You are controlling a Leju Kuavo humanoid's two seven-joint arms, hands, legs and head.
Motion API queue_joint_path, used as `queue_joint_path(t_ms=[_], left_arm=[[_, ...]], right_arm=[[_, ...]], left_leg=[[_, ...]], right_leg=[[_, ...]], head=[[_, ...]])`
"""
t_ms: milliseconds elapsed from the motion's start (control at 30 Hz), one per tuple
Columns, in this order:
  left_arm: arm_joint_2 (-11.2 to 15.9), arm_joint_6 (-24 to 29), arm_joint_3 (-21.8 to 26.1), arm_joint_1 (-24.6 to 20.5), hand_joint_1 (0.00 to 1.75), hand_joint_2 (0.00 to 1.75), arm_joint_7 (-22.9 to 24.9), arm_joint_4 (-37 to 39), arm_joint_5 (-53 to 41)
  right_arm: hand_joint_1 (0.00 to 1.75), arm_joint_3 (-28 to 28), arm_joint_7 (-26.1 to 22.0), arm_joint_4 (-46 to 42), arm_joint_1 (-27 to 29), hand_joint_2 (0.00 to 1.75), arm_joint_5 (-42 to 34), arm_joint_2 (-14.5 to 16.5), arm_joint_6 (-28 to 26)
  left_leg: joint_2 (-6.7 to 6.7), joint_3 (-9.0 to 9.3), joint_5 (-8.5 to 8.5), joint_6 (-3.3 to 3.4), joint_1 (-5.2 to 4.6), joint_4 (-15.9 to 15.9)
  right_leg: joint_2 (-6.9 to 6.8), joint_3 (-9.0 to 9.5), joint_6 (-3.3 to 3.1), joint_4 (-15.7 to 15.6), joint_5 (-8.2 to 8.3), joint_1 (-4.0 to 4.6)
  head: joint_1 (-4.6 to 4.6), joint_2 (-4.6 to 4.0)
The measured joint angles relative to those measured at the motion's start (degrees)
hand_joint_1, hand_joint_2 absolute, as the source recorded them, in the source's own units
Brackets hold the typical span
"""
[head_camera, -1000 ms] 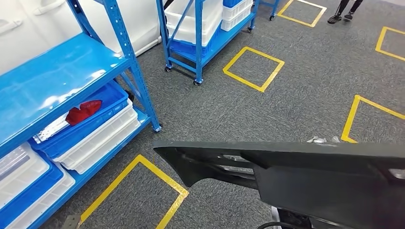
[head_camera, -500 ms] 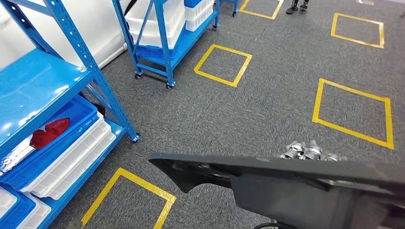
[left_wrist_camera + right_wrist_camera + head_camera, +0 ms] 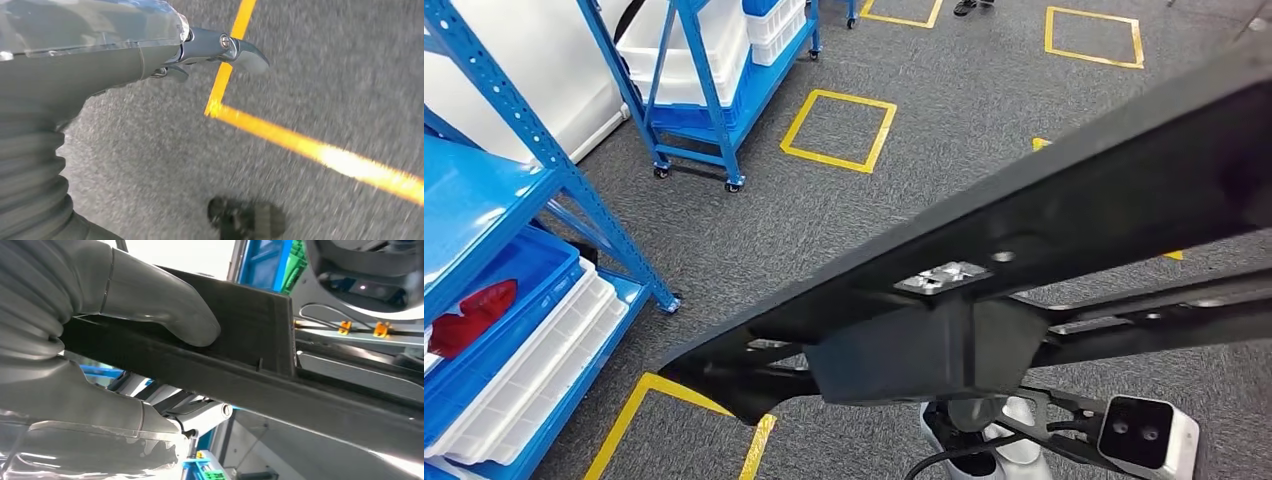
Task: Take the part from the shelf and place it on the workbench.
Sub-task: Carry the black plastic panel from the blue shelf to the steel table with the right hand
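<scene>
One part (image 3: 1064, 215) is carried — a long black moulded panel, seen in the head view slanting from the upper right down to a pointed tip at the lower left, above the grey carpet (image 3: 944, 190). It is held off the floor and apart from the shelving.

In the right wrist view the same part (image 3: 260, 320) is gripped by the right hand (image 3: 125, 340): the thick grey thumb is pressed on one face of the panel's edge, and the fingers (image 3: 200, 417) are closed against the opposite face, so the panel is pinched between them.

In the left wrist view the left hand (image 3: 150, 55) is seen over carpet, with one dark fingertip extended; nothing is seen in it, but whether the fingers (image 3: 235, 47) are spread or curled cannot be told from this angle. One corner of yellow floor tape (image 3: 280, 135) is shown there, blurred.

Counted in the head view: two blue racks — a near shelf (image 3: 534, 170) at the left and a wheeled rack (image 3: 714, 110) farther back; five yellow tape squares wholly or partly visible, one of them (image 3: 836, 130) mid-floor; one red object (image 3: 469, 315) lying in a blue bin (image 3: 519, 285); white trays (image 3: 534, 370) stacked beneath. A person's feet (image 3: 977, 6) are cut by the top edge.
</scene>
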Motion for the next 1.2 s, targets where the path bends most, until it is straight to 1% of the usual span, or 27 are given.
queue_joint_path(t_ms=[67,100,133,167,200,233,267,300,333,367,433,500,567,600,667,700,733,767,800,833,867,900,967,1033,1100,1133,1200], left_arm=[[-1.05,-0.11,-0.03,-0.05,0.0,1.75,0.43,0.23,-0.54],[-1.56,-0.16,-0.05,-0.17,0.0,1.75,0.56,0.32,-0.74],[-2.01,-0.24,-0.08,-0.27,0.0,1.75,0.62,0.43,-0.85],[-2.32,-0.31,-0.1,-0.3,0.0,1.75,0.71,0.55,-0.93],[-2.53,-0.38,-0.11,-0.24,0.0,1.75,0.84,0.66,-0.98],[-2.66,-0.4,-0.11,-0.06,0.0,1.75,0.95,0.73,-1.0],[-2.7,-0.4,-0.11,0.14,0.0,1.75,1.09,0.75,-0.96],[-2.73,-0.42,-0.1,0.3,0.0,1.75,1.23,0.79,-0.86],[-2.77,-0.45,-0.1,0.39,0.0,1.75,1.39,0.83,-0.73],[-2.8,-0.49,-0.09,0.38,0.0,1.75,1.59,0.89,-0.53],[-2.85,-0.68,-0.05,0.23,0.0,1.75,2.04,0.99,-0.13],[-2.94,-1.05,0.02,0.18,0.0,1.75,2.33,1.07,0.14],[-3.02,-1.39,0.07,0.17,0.0,1.75,2.43,1.1,0.2],[-3.09,-1.45,0.08,0.11,0.0,1.75,2.52,1.1,0.15],[-3.2,-1.29,0.09,-0.01,0.0,1.75,2.93,1.1,-0.15],[-3.23,-1.13,0.09,0.01,0.0,1.75,3.23,1.1,-0.32],[-3.19,-0.91,0.09,0.11,0.0,1.75,3.55,1.1,-0.45],[-3.14,-0.69,0.1,0.21,0.0,1.75,3.87,1.09,-0.53],[-3.07,-0.51,0.12,0.26,0.0,1.75,4.1,1.09,-0.53],[-3.0,-0.37,0.14,0.25,0.0,1.75,4.25,1.09,-0.53],[-2.95,-0.31,0.15,0.21,0.0,1.75,4.32,1.09,-0.53],[-2.92,-0.3,0.15,0.17,0.0,1.75,4.35,1.09,-0.53],[-2.91,-0.31,0.16,0.14,0.0,1.75,4.34,1.09,-0.53],[-2.85,-0.36,0.18,0.12,0.0,1.75,4.24,1.1,-0.52],[-2.78,-0.4,0.2,-0.01,0.0,1.75,4.1,1.1,-0.5],[-2.75,-0.41,0.21,-0.11,0.0,1.75,4.02,1.1,-0.46],[-2.7,-0.4,0.29,-0.19,0.0,1.75,3.86,1.1,-0.34]], right_arm=[[1.75,2.13,0.41,2.47,-1.67,1.75,0.02,-0.39,-0.75],[1.75,3.13,0.18,3.68,-2.2,1.75,0.24,-0.63,-1.08],[1.75,4.0,-0.23,4.82,-2.64,1.75,0.49,-0.83,-1.29],[1.75,4.72,-0.61,5.74,-3.0,1.75,0.77,-0.98,-1.45],[1.75,5.33,-0.94,6.63,-3.29,1.75,0.98,-1.12,-1.58],[1.75,5.79,-1.14,7.45,-3.51,1.75,1.12,-1.26,-1.64],[1.75,6.11,-1.22,8.18,-3.6,1.75,1.23,-1.42,-1.67],[1.75,6.41,-1.28,9.01,-3.61,1.75,1.32,-1.67,-1.69],[1.75,6.64,-1.29,9.75,-3.64,1.75,1.4,-1.91,-1.68],[1.75,6.89,-1.29,10.47,-3.71,1.75,1.46,-2.15,-1.64],[1.75,7.3,-1.29,11.47,-4.03,1.75,1.53,-2.48,-1.57],[1.75,7.58,-1.25,12.1,-4.54,1.75,1.56,-2.62,-1.63],[1.75,7.72,-1.21,12.6,-4.84,1.75,1.56,-2.78,-1.83],[1.75,7.76,-1.21,12.81,-4.89,1.75,1.5,-2.91,-2.04],[1.75,7.77,-1.19,13.16,-5.15,1.75,1.24,-3.25,-2.67],[1.75,7.78,-1.19,13.32,-5.3,1.75,1.07,-3.4,-3.03],[1.75,7.79,-1.21,13.49,-5.44,1.75,0.89,-3.57,-3.32],[1.75,7.79,-1.25,13.69,-5.48,1.75,0.72,-3.78,-3.54],[1.75,7.79,-1.31,13.9,-5.42,1.75,0.59,-4.05,-3.72],[1.75,7.79,-1.38,14.09,-5.34,1.75,0.49,-4.33,-3.81],[1.75,7.79,-1.44,14.26,-5.28,1.75,0.45,-4.61,-3.85],[1.75,7.79,-1.5,14.37,-5.24,1.75,0.44,-4.81,-3.87],[1.75,7.8,-1.55,14.43,-5.3,1.75,0.42,-5.03,-3.87],[1.75,7.81,-1.56,14.42,-5.41,1.75,0.36,-5.09,-3.86],[1.75,7.82,-1.57,14.4,-5.46,1.75,0.31,-5.15,-3.84],[1.75,7.82,-1.57,14.38,-5.5,1.75,0.28,-5.16,-3.82],[1.75,7.88,-1.58,14.34,-5.74,1.75,0.18,-5.13,-3.78]], left_leg=[[1.02,0.22,-0.06,-0.59,0.01,-0.17],[0.7,0.27,-0.38,-0.88,0.09,0.02],[-0.29,-0.04,-1.12,-1.14,0.19,0.92],[-1.73,-0.9,-2.42,-1.37,0.32,2.91],[-3.39,-2.31,-4.13,-1.55,0.5,6.01],[-4.37,-4.1,-5.84,-1.69,0.56,9.73],[-4.83,-5.83,-7.07,-1.82,0.6,13.17],[-5.02,-6.96,-7.28,-1.94,0.64,15.2],[-5.09,-7.15,-6.34,-2.04,0.71,15.14],[-5.28,-6.33,-4.45,-2.09,0.81,12.95],[-7.14,-3.07,-0.58,-2.09,1.18,5.32],[-8.91,-1.13,0.54,-1.82,1.34,0.96],[-8.58,-0.98,0.4,-1.26,1.2,0.61],[-8.0,-0.93,0.57,-0.87,1.21,0.42],[-6.8,-0.82,0.85,-0.06,1.26,0.02],[-6.14,-0.8,0.9,0.24,1.19,-0.1],[-5.46,-0.81,0.84,0.42,1.06,-0.11],[-4.7,-0.82,0.77,0.52,0.95,-0.09],[-3.92,-0.82,0.68,0.55,0.89,-0.07],[-3.18,-0.78,0.58,0.54,0.85,-0.04],[-2.47,-0.69,0.45,0.46,0.84,0.0],[-1.81,-0.52,0.28,0.33,0.83,0.03],[-0.66,-0.17,-0.12,-0.12,0.63,0.14],[0.37,0.1,-0.45,-0.68,0.33,0.18],[1.29,0.38,-0.71,-1.31,0.34,0.13],[0.74,0.38,-1.13,-1.62,0.47,0.45],[-1.98,-0.97,-3.44,-2.06,0.74,3.83]], right_leg=[[1.2,-0.11,-0.5,-0.28,0.34,0.14],[1.81,0.0,-0.78,-0.65,0.58,-0.01],[2.41,0.14,-1.07,-1.01,0.84,-0.2],[3.0,0.29,-1.38,-1.33,1.09,-0.39],[3.61,0.3,-1.57,-1.44,1.22,-0.42],[4.31,0.27,-1.72,-1.42,1.28,-0.4],[5.08,0.25,-1.8,-1.37,1.31,-0.36],[5.91,0.25,-1.79,-1.3,1.3,-0.35],[6.76,0.26,-1.76,-1.18,1.28,-0.37],[7.6,0.27,-1.67,-1.02,1.23,-0.41],[9.12,0.14,-1.26,-0.5,0.99,-0.47],[10.39,-0.35,-0.64,-0.05,0.91,-0.53],[11.42,-0.81,0.06,-0.06,1.12,-0.71],[11.05,-0.93,0.38,0.06,1.05,-0.76],[8.25,-2.1,0.91,2.38,-0.52,-0.62],[6.38,-3.47,1.06,5.29,-2.16,-0.6],[5.2,-5.35,1.18,9.02,-3.99,-0.64],[4.77,-7.31,1.28,12.91,-5.54,-0.79],[4.61,-8.68,1.36,15.57,-6.22,-0.92],[4.5,-9.09,1.4,16.28,-5.87,-1.03],[4.25,-8.24,1.39,14.57,-4.47,-1.1],[3.61,-6.3,1.3,10.83,-2.42,-1.1],[0.99,-2.33,0.85,3.15,0.2,-0.64],[-0.1,-1.11,0.25,0.38,0.43,-0.14],[1.35,-1.24,-0.37,0.22,0.56,-0.09],[2.0,-1.17,-0.69,0.06,0.66,-0.17],[3.25,-0.94,-1.31,-0.27,0.89,-0.48]], head=[[0.01,0.0],[0.01,0.0],[0.01,0.0],[0.0,0.0],[0.0,-0.01],[-0.01,-0.01],[-0.01,-0.01],[-0.01,-0.01],[-0.01,-0.01],[-0.01,-0.01],[-0.01,-0.01],[-0.01,-0.01],[-0.01,0.0],[-0.01,0.0],[0.01,-0.01],[0.02,-0.01],[0.02,-0.01],[0.02,-0.01],[0.02,-0.01],[0.02,0.0],[0.02,0.0],[0.02,0.0],[0.01,0.0],[0.01,-0.01],[0.01,-0.01],[0.01,-0.01],[0.0,-0.01]])
